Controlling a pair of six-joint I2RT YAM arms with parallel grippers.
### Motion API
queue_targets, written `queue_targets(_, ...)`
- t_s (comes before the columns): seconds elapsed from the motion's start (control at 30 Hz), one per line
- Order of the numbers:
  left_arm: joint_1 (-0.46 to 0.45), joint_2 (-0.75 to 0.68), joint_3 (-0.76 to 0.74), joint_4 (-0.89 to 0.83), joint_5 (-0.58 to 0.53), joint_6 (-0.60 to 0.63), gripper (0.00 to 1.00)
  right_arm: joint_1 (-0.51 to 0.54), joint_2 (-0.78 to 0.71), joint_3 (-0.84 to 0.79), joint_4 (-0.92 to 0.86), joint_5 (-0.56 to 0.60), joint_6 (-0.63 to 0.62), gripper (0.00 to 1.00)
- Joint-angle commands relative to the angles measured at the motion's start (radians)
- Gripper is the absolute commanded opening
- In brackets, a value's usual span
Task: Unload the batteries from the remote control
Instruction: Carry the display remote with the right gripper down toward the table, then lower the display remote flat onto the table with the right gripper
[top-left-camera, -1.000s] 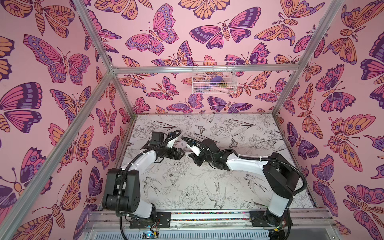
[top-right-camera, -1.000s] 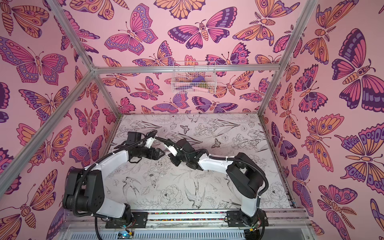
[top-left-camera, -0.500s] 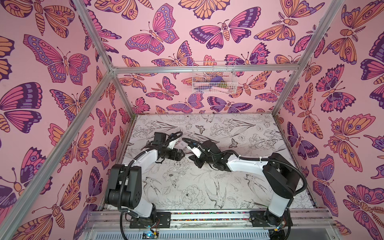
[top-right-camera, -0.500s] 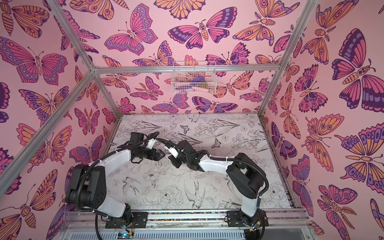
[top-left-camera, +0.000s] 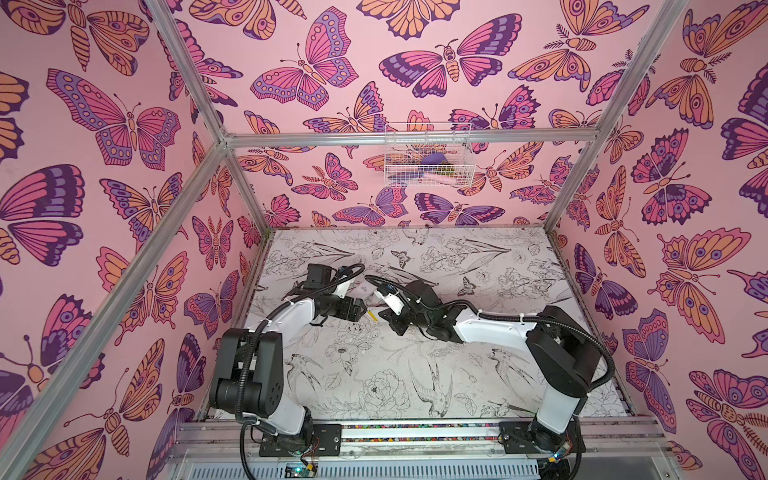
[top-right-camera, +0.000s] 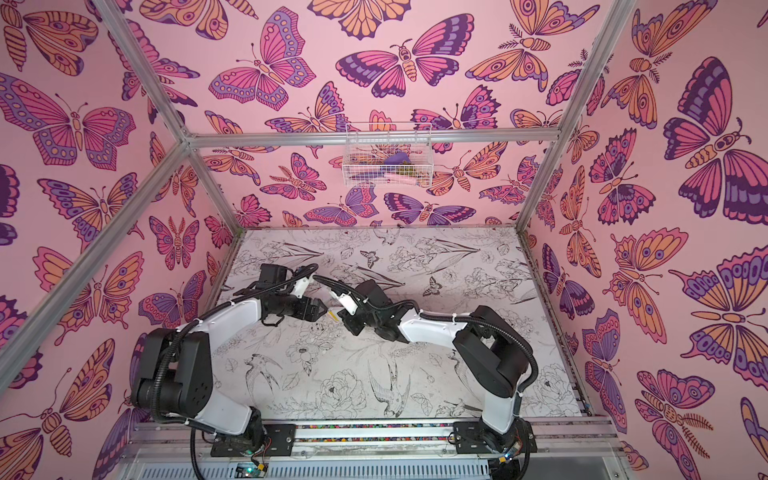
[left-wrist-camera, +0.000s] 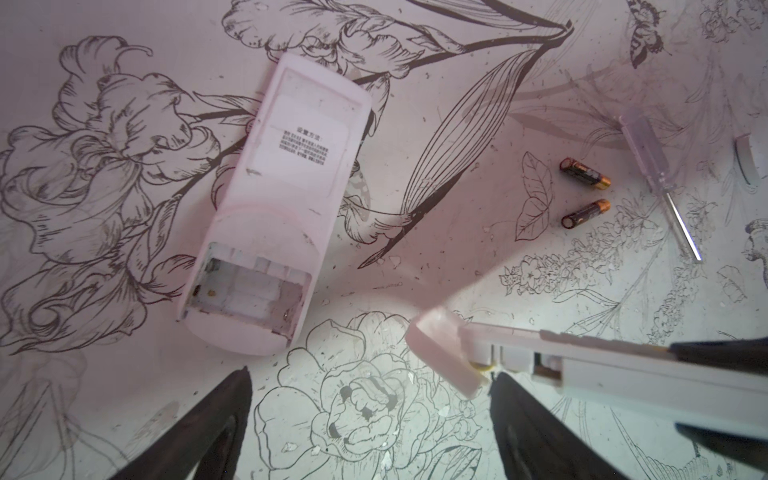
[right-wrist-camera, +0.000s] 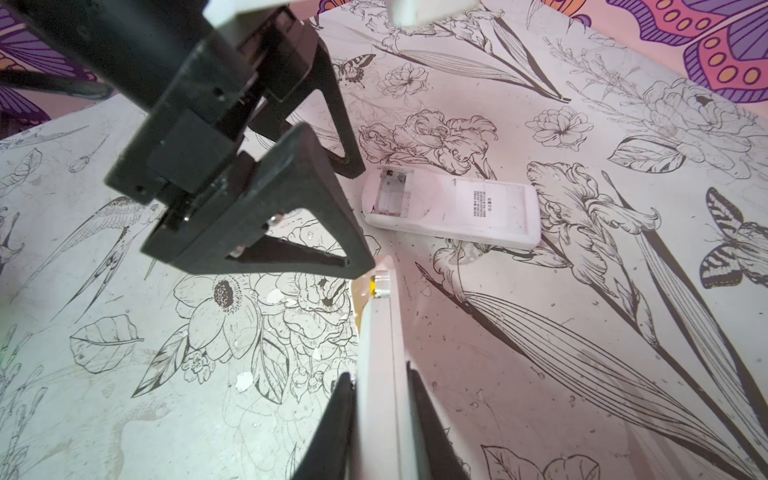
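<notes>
— What's around you?
— A flower-printed table (top-left-camera: 478, 257) inside pink butterfly walls (top-left-camera: 83, 124), with a wire basket (top-left-camera: 428, 156) on the back one.
— And on it?
— A remote (left-wrist-camera: 266, 208) lies face down with its battery bay open. Then two black batteries (left-wrist-camera: 585, 173) lie loose, with a screwdriver (left-wrist-camera: 660, 183) near them.
— Your pincers?
— My left pincer (left-wrist-camera: 370, 374) hangs spread wide and holds nothing. My right pincer (right-wrist-camera: 380, 382) clamps a second remote (right-wrist-camera: 380, 332), which has a yellow battery (right-wrist-camera: 372, 286) at its end.

pink walls (top-left-camera: 124, 216) printed with large purple and orange butterflies enclose the cell; silver aluminium bars (top-left-camera: 311, 137) frame its edges; a white wire basket (top-left-camera: 415, 173) hangs on the back wall; the surface (top-left-camera: 365, 365) is white with black line drawings of flowers and birds
</notes>
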Motion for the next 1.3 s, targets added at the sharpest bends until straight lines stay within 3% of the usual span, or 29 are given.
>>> queue_targets(0.0,0.012,-0.012,0.02,-0.022,-0.018,0.014,0.91,-0.011,-0.046,0.002,0.026,0.028,-0.007,0.0)
queue_targets(0.2,0.017,-0.031,0.078,-0.095,0.074,0.022,0.91,-0.071,-0.077,-0.037,0.044,-0.022,0.07,0.0)
queue_targets(0.47,0.036,-0.049,0.073,-0.121,0.083,0.086,0.92,-0.24,-0.166,-0.142,0.069,-0.371,0.292,0.0)
queue_targets(0.73,0.033,-0.044,0.057,-0.113,0.121,0.095,0.91,-0.274,-0.271,-0.308,0.186,-0.556,0.502,0.0)
queue_targets(1.0,0.02,-0.031,0.04,-0.106,0.141,0.122,0.9,-0.273,-0.324,-0.508,0.344,-0.544,0.654,0.0)
queue_targets(1.27,0.003,-0.012,0.036,-0.103,0.153,0.129,0.89,-0.26,-0.276,-0.568,0.395,-0.538,0.742,0.01)
